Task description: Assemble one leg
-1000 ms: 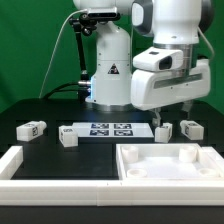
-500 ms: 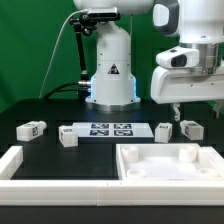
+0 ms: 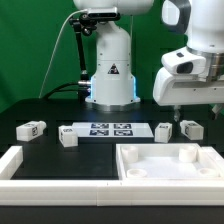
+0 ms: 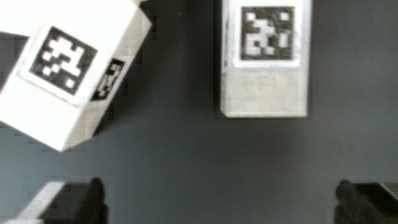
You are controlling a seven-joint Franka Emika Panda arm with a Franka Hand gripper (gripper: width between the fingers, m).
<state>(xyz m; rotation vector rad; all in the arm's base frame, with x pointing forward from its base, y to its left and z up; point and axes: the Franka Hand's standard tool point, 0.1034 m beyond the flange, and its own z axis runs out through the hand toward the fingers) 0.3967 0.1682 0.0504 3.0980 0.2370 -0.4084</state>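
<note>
**Open gripper hangs over two loose legs, neither yet between its fingers**

On the black table [image 3: 90, 160], your Panda arm [image 3: 195, 70] reaches over the exterior view's right side. The white square piece [image 3: 165, 176] sits at the front, and none of its visible corner holes holds a leg. Behind it the marker board [image 3: 108, 129] lies flat.

Four legs lie loose on the table. The left leg [image 3: 31, 129] and the second leg [image 3: 68, 138] are well apart from the arm. The third leg [image 3: 164, 131] and the right leg [image 3: 191, 129] sit near each other, below the gripper [image 3: 194, 109].

The gripper's fingers are spread wide and hold nothing. The wrist view shows the gripper [image 4: 222, 200] with both fingertips clear of the parts. The square-on leg [image 4: 263, 60] and the tilted leg [image 4: 71, 75] both lie ahead of the fingertips, not between them.

The square-on leg's long axis runs at right angles to the line joining the fingertips, so you could probably close across its narrow width once you shift over it and descend. The tilted leg lies skewed and would need a wrist turn first.
</note>
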